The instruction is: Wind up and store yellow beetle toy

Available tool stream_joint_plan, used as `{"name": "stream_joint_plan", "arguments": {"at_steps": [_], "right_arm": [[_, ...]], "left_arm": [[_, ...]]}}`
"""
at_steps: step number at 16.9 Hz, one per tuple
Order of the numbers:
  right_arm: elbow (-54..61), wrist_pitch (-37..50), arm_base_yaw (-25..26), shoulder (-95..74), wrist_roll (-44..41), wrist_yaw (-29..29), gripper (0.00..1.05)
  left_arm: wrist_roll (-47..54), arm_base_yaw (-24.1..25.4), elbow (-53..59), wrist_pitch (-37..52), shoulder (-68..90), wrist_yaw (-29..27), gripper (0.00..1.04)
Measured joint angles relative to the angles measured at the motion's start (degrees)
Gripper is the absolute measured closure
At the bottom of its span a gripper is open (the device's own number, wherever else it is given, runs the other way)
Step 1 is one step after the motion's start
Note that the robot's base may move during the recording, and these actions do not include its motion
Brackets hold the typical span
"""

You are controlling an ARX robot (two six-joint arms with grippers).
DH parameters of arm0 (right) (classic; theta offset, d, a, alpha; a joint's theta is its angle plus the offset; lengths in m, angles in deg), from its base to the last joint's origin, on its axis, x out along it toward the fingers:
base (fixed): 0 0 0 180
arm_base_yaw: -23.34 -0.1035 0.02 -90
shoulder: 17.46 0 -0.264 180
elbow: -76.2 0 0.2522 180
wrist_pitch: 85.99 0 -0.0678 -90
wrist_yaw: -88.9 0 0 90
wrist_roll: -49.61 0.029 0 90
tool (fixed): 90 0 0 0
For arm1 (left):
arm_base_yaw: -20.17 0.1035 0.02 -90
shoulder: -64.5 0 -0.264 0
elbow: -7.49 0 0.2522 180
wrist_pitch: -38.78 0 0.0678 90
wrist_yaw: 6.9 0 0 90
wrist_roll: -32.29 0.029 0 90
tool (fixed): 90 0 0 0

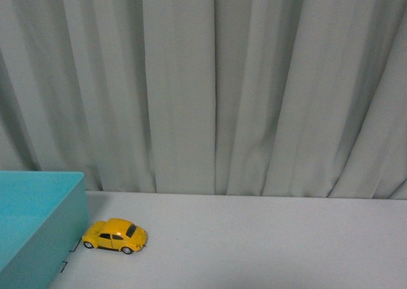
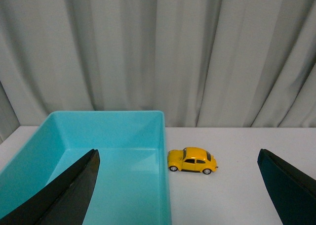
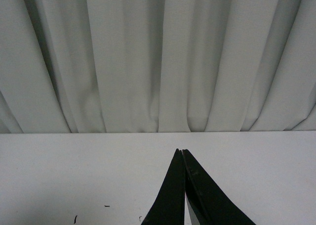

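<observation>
Turquoise plastic bin [image 1: 38, 219] at far left of white bench [image 1: 267, 238]. Yellow beetle toy [image 1: 115, 235] upright on its wheels on bench, just beside bin's right wall, nothing gripping it. Short black marks [image 1: 75, 246] on bench by toy. Left claw [image 2: 177, 152] spread wide, holding nothing. Right claw [image 3: 180, 151] pressed together, tips meeting, nothing between. Grey pleated curtain [image 1: 203, 79] behind.

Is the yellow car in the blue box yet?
Out. The yellow beetle toy stands on the table beside the blue box.
</observation>
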Motion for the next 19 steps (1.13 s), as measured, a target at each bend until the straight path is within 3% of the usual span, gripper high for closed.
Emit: {"name": "stream_joint_plan", "arguments": {"at_steps": [3, 4, 9, 14, 18, 19], "right_arm": [[0.0, -2.82, 0.0, 2.32, 0.0, 0.0, 1.03], [-0.04, -10.6, 0.0, 7.43, 0.02, -0.17, 1.03], [-0.04, -12.0, 0.0, 11.58, 0.02, 0.02, 1.03], [-0.04, -12.04, 0.0, 11.56, 0.02, 0.0, 0.54], [-0.04, -12.04, 0.0, 11.56, 0.02, 0.0, 0.23], [-0.04, -12.04, 0.0, 11.56, 0.02, 0.0, 0.11]], "left_arm": [[-0.02, 0.0, 0.0, 0.0, 0.0, 0.0, 0.07], [0.0, 0.0, 0.0, 0.0, 0.0, -0.02, 0.07], [-0.02, 0.0, 0.0, 0.0, 0.0, -0.02, 0.07], [-0.02, 0.0, 0.0, 0.0, 0.0, 0.0, 0.07], [-0.02, 0.0, 0.0, 0.0, 0.0, 0.0, 0.07], [-0.02, 0.0, 0.0, 0.0, 0.0, 0.0, 0.07]]}}
